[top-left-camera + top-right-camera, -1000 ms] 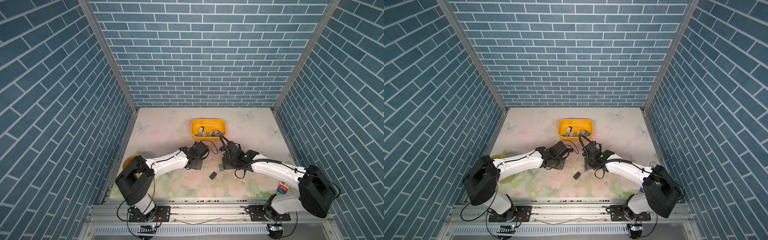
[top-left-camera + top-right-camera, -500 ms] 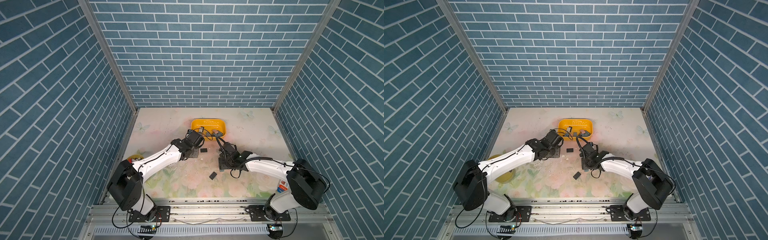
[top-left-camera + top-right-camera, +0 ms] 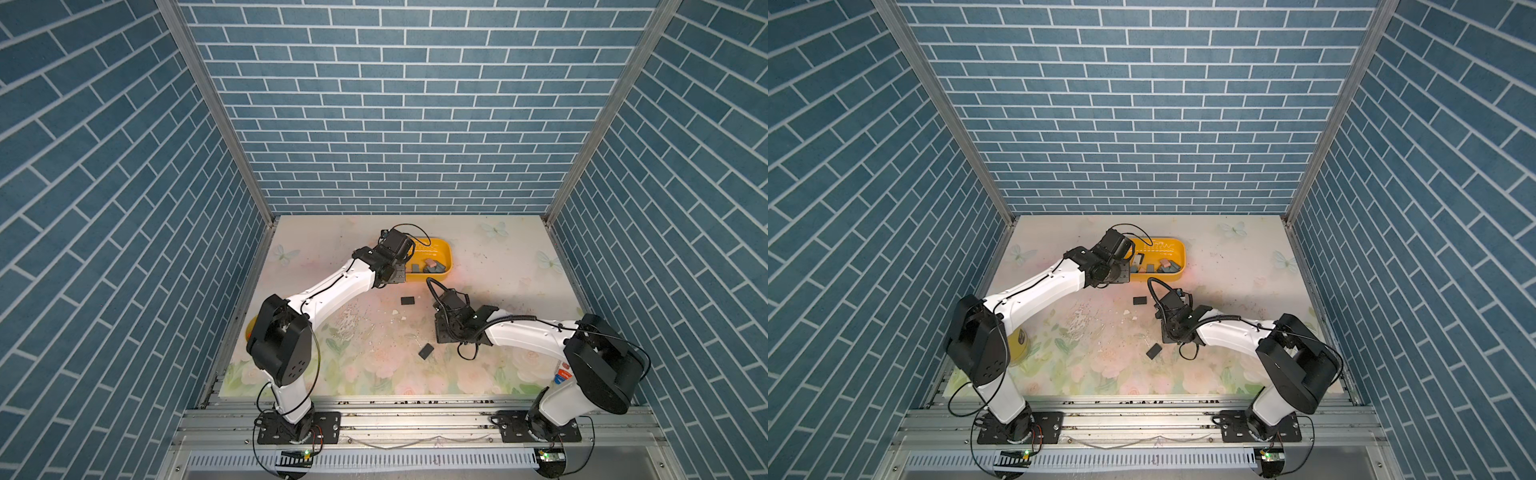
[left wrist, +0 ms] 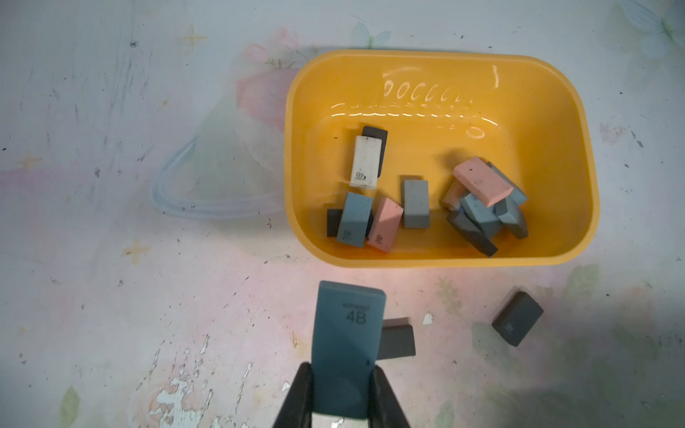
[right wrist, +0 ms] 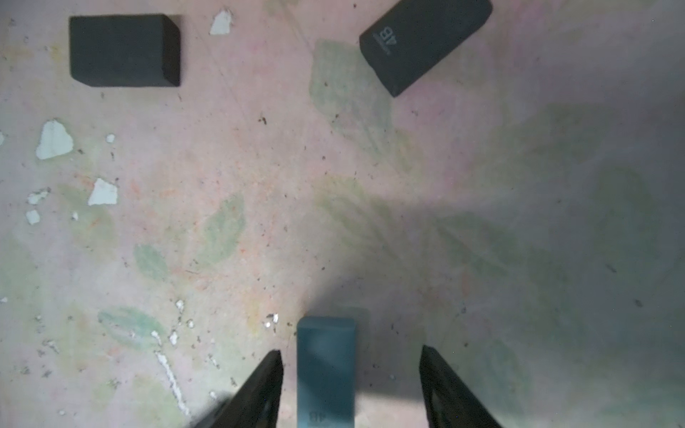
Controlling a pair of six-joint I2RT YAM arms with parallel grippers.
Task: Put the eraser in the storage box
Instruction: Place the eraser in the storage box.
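Reaching up the frame, the white left arm (image 3: 332, 286) now has its wrist at the left end of the shallow yellow plastic storage box (image 3: 432, 248). A second ago it sat lower, near the middle. The left jaws are shut tight on a long blue rubber eraser (image 4: 346, 344) marked 4B. In the left wrist view its tip stops just short of the box wall, so it is not inside yet, but the drop looks close.

The right jaws have been narrowing. They stand open on each side of a second blue eraser (image 5: 325, 367) on the flowery bench (image 3: 498, 266), not touching it. A dark grey eraser (image 5: 124, 50) lies loose at that frame's upper left.

In both top views the wrists hide both pairs of jaws. The second blue eraser's lower end is cut off at the bottom edge of the right wrist view, which is blurry.
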